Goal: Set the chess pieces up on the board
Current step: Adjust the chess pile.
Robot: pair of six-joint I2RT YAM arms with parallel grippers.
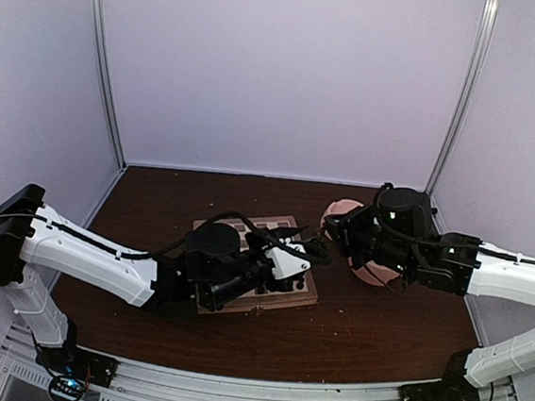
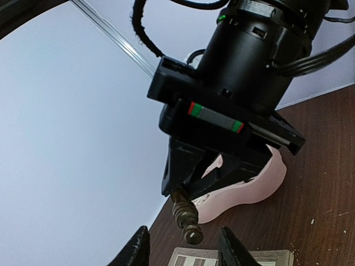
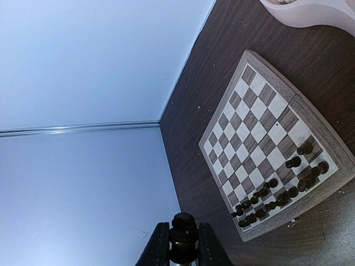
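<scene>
dark pieces line board edge

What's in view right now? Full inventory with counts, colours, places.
chessboard: one, cream and brown checks, light wood frame, mid-table
dark chess pieces: over a dozen, exact count unclear, brown-black, lined up along one end of the board
held chess piece: one, dark brown, in the air between board and bowl
pink double bowl: one, pink, on the table right of the board
table: one, dark brown wood
left fingers: two, black, apart, just below the held piece
right fingers: two, black, shut on the held piece
</scene>
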